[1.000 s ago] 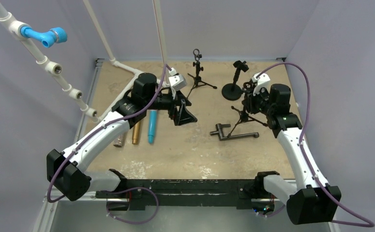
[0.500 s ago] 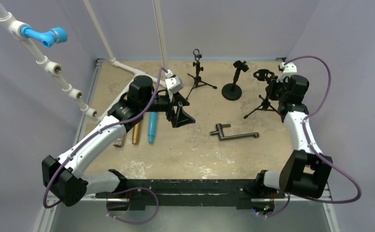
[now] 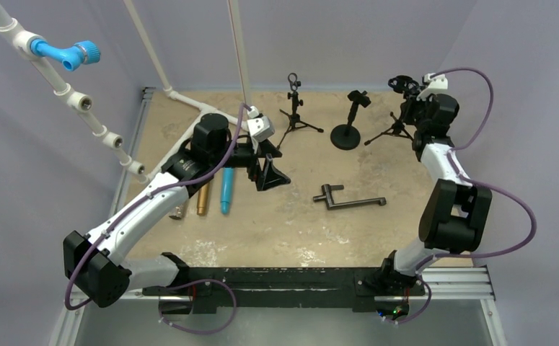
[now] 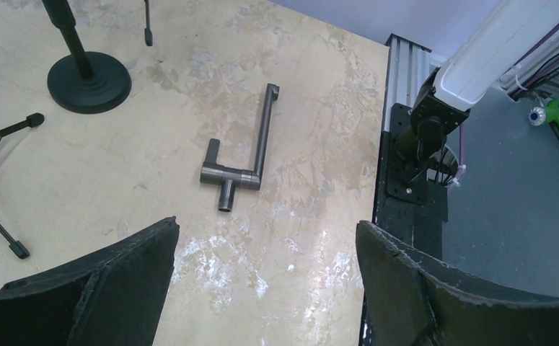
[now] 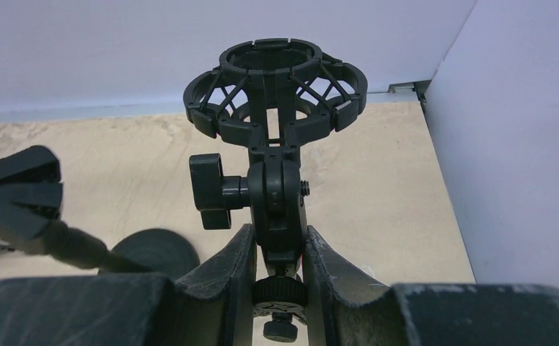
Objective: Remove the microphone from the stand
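My right gripper is shut on the swivel neck of a black tripod stand, just below its shock mount. The mount's ring holds nothing. This stand is at the back right corner. A blue microphone, a gold one and a silver one lie flat on the table under my left arm. My left gripper hangs open over bare table, nothing between its fingers.
A tripod stand with a ring clip and a round-base stand stand at the back. A grey metal pipe fitting lies mid-table. White pipes cross the left side; walls close in on the right.
My right arm has carried the shock-mount stand from the middle right of the table back to the far right corner. The left arm has barely shifted.
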Motion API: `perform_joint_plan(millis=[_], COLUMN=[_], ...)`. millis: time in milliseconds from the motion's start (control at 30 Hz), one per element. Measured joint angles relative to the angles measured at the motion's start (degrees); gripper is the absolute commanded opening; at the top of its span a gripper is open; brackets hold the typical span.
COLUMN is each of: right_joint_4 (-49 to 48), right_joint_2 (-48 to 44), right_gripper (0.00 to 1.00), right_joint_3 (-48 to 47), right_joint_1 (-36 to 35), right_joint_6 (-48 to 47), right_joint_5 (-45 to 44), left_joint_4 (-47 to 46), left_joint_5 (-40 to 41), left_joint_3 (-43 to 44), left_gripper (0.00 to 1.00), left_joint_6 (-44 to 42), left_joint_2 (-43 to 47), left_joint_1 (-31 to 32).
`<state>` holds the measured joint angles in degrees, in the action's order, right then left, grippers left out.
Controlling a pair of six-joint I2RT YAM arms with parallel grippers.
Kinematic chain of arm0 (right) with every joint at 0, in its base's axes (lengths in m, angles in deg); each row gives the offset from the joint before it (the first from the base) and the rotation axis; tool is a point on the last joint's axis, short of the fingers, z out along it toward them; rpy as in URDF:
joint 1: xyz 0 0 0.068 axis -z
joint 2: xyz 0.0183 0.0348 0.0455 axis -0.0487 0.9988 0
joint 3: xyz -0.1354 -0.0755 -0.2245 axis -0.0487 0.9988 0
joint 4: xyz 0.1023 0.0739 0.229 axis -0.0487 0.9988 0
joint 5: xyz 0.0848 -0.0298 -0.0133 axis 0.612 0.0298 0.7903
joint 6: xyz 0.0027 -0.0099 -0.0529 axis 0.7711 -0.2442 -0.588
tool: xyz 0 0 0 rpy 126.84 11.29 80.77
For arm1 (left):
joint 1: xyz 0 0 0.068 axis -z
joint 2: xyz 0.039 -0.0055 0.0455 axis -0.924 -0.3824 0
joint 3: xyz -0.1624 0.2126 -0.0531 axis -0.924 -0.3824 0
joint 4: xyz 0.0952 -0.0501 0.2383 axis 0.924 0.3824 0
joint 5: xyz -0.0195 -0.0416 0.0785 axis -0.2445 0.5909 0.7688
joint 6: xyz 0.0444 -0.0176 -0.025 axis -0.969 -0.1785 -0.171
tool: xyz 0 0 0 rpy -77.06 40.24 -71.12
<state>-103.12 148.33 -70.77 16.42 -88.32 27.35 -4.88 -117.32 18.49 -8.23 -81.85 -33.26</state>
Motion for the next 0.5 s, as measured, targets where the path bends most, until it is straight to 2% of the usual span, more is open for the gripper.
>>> perform_joint_plan(millis=[267, 500], right_joint_4=[-12.35, -21.64], right_joint_2=[8.11, 11.61], right_gripper=[0.0, 0.0], right_joint_3=[-0.07, 2.23], right_joint_1=[0.0, 0.0], right_joint_6=[2.78, 2.78], right_joint_5=[0.09, 0.76], left_joint_4=[0.68, 2.64], left_joint_5=[-0.02, -0.2], left_joint_3=[0.33, 1.6], left_gripper=[0.88, 0.88], left_joint_6=[-1.03, -1.79], left_joint_2=[-3.48, -6.56], left_joint_1=[0.0, 0.0])
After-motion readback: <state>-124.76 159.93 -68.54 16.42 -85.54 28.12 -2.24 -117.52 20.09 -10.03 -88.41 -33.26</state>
